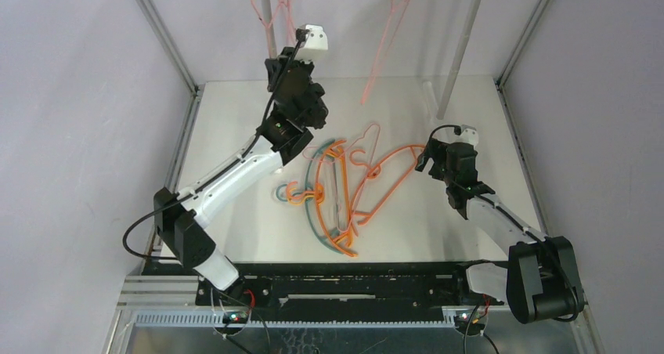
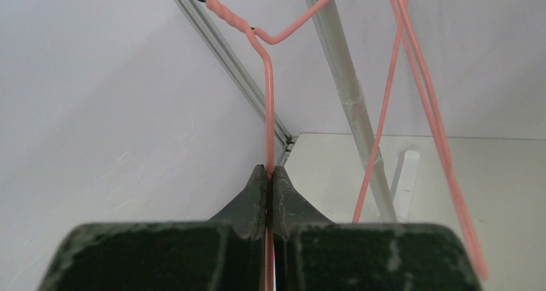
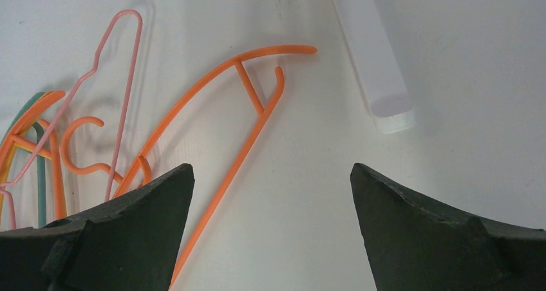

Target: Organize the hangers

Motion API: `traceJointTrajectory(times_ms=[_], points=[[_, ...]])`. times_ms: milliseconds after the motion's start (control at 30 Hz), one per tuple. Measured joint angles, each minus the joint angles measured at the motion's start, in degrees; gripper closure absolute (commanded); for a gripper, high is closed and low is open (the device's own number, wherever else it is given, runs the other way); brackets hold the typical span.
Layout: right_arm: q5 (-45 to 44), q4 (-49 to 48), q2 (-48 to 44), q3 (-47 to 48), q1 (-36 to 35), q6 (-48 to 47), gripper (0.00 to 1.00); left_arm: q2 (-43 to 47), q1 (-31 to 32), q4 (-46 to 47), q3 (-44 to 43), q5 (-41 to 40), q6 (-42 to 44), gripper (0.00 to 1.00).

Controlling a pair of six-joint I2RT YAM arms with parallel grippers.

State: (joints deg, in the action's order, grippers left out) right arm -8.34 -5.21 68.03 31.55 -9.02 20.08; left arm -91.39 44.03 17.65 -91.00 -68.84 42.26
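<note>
Pinching a pink wire hanger (image 2: pixel 269 111) beside the rack pole (image 2: pixel 351 98), the left fingers (image 2: pixel 256 197) grip only thin wire, so it may swivel or slip. The right fingers (image 3: pixel 141 220) gape wide above an orange hanger (image 3: pixel 212 88) tangled with others on the tabletop (image 3: pixel 309 207); lifting one could drag the rest.

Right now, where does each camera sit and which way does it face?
Top external: above and behind, looking down on the table; left arm and right arm show.
Left wrist: raised, facing the back corner; jaws shut on a pink wire hanger.
Right wrist: low, facing the hanger pile; jaws open.
Shared: top and right wrist see the rightmost orange hanger.
</note>
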Motion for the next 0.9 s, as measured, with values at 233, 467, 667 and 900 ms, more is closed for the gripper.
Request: traceJointTrajectory(times_ms=[233,467,667,900], points=[[0.52,-0.02,0.74,0.0,0.04,0.0,0.01,-2.73,-0.15,7.8,-0.55,0.04,7.21,1.0],[1.14,-0.07,1.79,0.0,0.04,0.0,0.01,-5.62,0.28,13.84,-1.75,0.17,14.12,1.0],[1.46,-0.09,1.79,0.0,0.07,0.0,0.01,-9.55,0.63,17.05,-6.08,0.2,19.39,1.0],[1.99,-0.11,1.79,0.0,0.09,-0.02,0.01,-12.5,0.63,16.9,-10.93,0.5,21.2,1.0]])
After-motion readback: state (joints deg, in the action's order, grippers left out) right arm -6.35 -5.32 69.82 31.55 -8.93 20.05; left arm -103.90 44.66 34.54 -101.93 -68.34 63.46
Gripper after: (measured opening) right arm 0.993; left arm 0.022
